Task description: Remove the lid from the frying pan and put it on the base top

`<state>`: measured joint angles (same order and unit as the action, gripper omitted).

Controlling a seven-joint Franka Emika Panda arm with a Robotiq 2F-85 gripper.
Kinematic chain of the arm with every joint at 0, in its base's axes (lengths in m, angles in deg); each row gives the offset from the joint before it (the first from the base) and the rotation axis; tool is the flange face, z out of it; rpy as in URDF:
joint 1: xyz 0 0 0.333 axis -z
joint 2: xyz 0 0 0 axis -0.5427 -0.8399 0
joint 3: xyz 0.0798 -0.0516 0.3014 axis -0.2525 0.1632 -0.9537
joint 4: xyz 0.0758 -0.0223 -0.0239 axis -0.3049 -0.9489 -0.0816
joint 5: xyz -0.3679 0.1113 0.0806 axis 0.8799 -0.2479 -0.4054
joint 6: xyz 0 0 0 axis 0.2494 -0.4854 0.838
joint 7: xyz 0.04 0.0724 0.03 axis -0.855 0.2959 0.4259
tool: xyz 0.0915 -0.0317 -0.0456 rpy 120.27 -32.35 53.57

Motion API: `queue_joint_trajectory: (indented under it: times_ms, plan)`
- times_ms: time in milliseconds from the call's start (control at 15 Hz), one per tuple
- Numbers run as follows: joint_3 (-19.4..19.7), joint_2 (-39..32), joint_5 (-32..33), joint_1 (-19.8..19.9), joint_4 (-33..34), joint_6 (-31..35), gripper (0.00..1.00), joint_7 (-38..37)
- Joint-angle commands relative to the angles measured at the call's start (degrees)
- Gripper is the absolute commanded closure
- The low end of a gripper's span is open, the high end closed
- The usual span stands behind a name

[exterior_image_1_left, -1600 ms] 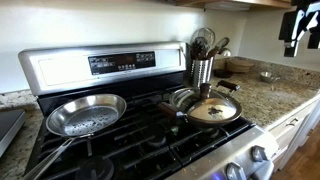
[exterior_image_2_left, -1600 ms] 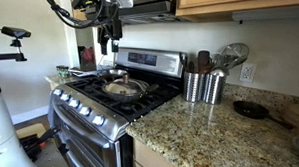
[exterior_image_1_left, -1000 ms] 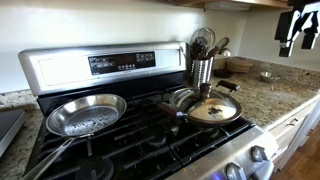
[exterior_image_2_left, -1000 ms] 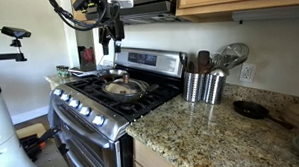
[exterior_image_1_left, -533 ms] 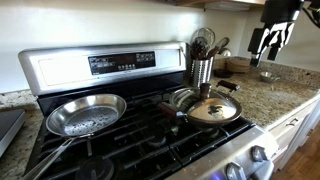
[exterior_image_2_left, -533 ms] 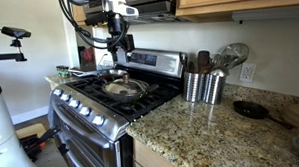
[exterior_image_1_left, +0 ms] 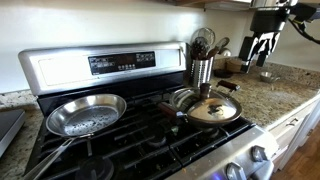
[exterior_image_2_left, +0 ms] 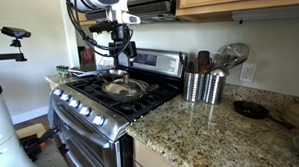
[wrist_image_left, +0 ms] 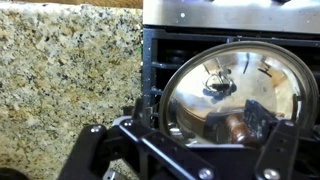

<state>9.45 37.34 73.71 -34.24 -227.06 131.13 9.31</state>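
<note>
The shiny metal lid (exterior_image_1_left: 213, 108) with its silvery rim and dark knob sits on the black frying pan (exterior_image_1_left: 237, 118) on the stove's front burner; both also show in an exterior view (exterior_image_2_left: 124, 89). In the wrist view the lid (wrist_image_left: 235, 85) lies below me, its knob (wrist_image_left: 215, 88) between my fingers' line of sight. My gripper (exterior_image_1_left: 258, 47) hangs open and empty, high above and beside the pan, also seen in an exterior view (exterior_image_2_left: 121, 50) and in the wrist view (wrist_image_left: 205, 122). The speckled granite base top (exterior_image_1_left: 275, 95) lies next to the stove (wrist_image_left: 70, 70).
A shiny silver pan (exterior_image_1_left: 85, 113) sits on another burner. Metal utensil holders (exterior_image_2_left: 204, 85) stand on the granite (exterior_image_2_left: 188, 130) by the stove, also in an exterior view (exterior_image_1_left: 202, 65). A small dark dish (exterior_image_2_left: 252, 110) lies further along. The stove's control panel (exterior_image_1_left: 120, 62) rises behind.
My gripper has come down from the top edge of the view and moved towards the stove and the lidded pan. It stays open. Pan and lid have not moved.
</note>
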Motion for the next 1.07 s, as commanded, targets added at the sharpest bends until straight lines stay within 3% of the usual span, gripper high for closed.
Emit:
queue_joint_trajectory:
  times_ms: [0, 533, 1000]
  plan:
    - [0.88, -2.59, -2.19, -1.66, 0.34, 3.09, 0.00, 0.97]
    - [1.01, -11.40, -6.29, -3.77, 4.17, 10.83, 0.00, 5.98]
    - [0.41, -19.48, -12.35, -4.23, 9.82, 12.01, 0.00, 13.96]
